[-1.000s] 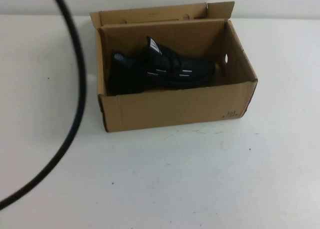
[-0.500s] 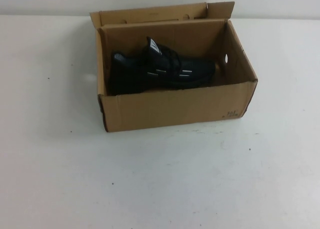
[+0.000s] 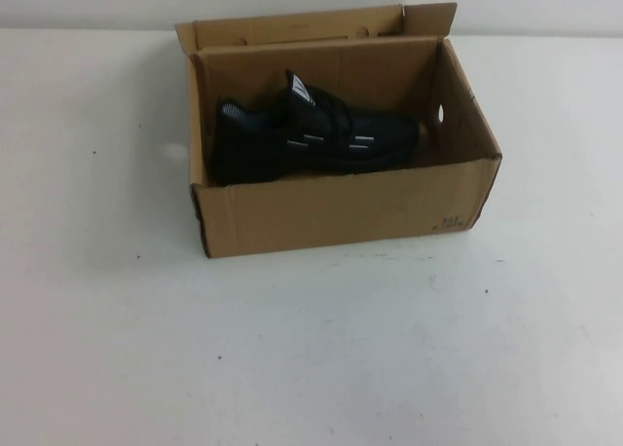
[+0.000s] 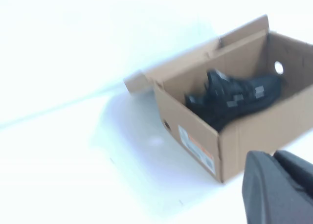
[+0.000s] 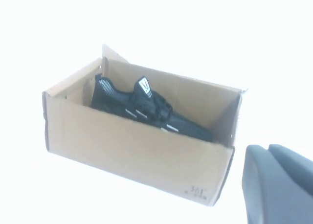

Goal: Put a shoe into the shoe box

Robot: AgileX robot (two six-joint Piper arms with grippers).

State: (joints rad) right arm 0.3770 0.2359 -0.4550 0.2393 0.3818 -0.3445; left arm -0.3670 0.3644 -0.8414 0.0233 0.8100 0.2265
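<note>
high view shows the shoe lying inside the shoe box; placing looks done. left gripper and right gripper are away from the box, jaws shut and empty; next only parking remains.

White table fills most of high view, few small dark specks on surface. Pale wall along far edge. Light bright, even.

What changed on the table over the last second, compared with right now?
A black cable that curved across the left side of the high view has gone out of frame. The black knit sneaker stays inside the brown cardboard box, unmoved. The left gripper and right gripper sit away from the box.
</note>
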